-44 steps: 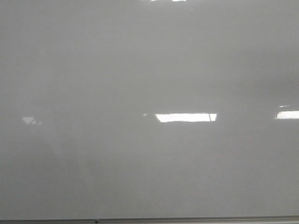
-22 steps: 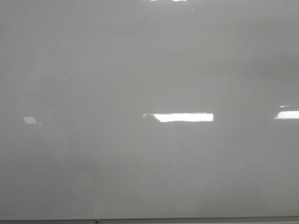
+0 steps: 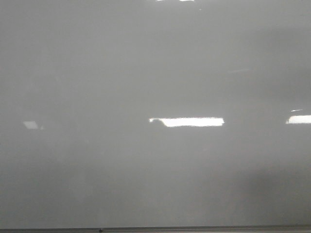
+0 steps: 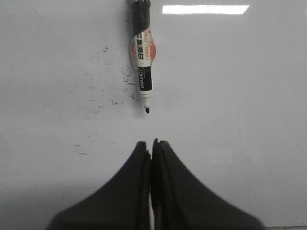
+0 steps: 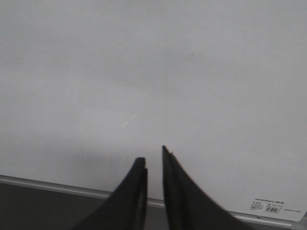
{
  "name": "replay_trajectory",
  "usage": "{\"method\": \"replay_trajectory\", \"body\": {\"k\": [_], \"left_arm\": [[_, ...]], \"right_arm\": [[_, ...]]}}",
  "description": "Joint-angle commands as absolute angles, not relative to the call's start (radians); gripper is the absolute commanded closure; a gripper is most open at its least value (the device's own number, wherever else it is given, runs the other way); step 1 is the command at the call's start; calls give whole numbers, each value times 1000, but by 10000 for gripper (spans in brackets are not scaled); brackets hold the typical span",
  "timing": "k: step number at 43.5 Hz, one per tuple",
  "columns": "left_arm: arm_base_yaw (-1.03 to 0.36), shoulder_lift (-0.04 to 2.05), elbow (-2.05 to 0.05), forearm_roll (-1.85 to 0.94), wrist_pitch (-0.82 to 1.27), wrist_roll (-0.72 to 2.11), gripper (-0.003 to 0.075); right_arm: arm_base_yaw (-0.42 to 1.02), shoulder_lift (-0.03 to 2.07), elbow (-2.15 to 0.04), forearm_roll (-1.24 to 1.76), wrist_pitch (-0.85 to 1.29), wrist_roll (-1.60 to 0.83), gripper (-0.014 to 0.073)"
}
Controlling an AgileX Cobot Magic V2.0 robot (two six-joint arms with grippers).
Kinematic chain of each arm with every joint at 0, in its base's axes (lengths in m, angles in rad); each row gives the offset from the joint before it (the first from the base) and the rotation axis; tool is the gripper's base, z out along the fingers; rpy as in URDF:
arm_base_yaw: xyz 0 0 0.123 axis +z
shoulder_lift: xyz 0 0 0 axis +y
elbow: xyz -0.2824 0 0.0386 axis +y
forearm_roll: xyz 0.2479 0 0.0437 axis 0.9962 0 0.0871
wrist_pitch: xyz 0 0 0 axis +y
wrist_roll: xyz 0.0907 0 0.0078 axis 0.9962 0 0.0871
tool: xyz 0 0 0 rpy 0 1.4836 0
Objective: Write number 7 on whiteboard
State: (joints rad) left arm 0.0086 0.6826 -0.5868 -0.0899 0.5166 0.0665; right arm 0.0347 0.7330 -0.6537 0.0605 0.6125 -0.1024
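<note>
**Desk:** Left wrist view, what does it show?

**Photographer:** A marker (image 4: 142, 52) lying uncapped on the whiteboard (image 4: 240, 96), tip toward the left gripper (image 4: 151, 143), a little apart from it. That gripper's fingers are pressed together, holding nothing. Faint black smudges (image 4: 115, 91) sit beside the marker.

**Desk:** And the right arm?

**Photographer:** Right gripper (image 5: 154, 158) nearly closed, a thin gap showing, empty too, above the board's frame (image 5: 57, 188). No 7 is visible in any view; the front camera sees only bare board and glare (image 3: 187, 122).

**Desk:** Risks from here?

**Photographer:** In my judgement, closed fingers coming down would knock the round marker and roll it away instead of gripping it. The wet tip could drag and leave stray marks. A loose or skewed grasp would likely skew the strokes.
</note>
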Motion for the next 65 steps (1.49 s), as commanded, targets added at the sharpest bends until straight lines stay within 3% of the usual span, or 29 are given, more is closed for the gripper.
{"method": "replay_trajectory", "body": {"k": [1, 6, 9, 12, 44, 65], "left_arm": [[11, 718, -614, -86, 442, 66, 570], [11, 762, -618, -86, 432, 66, 307], [11, 793, -624, -86, 418, 66, 172], [11, 830, -641, -86, 418, 66, 127], [11, 1313, -879, -86, 265, 64, 235], [11, 1403, -881, -86, 133, 64, 354]], "right_arm": [[35, 736, -681, 62, 549, -120, 138], [35, 736, -681, 74, 538, -120, -18], [35, 736, -681, 85, 534, -120, -34], [35, 736, -681, 87, 531, -120, -31], [35, 736, -681, 87, 526, -120, -31], [35, 736, -681, 87, 526, -120, -31]]}}
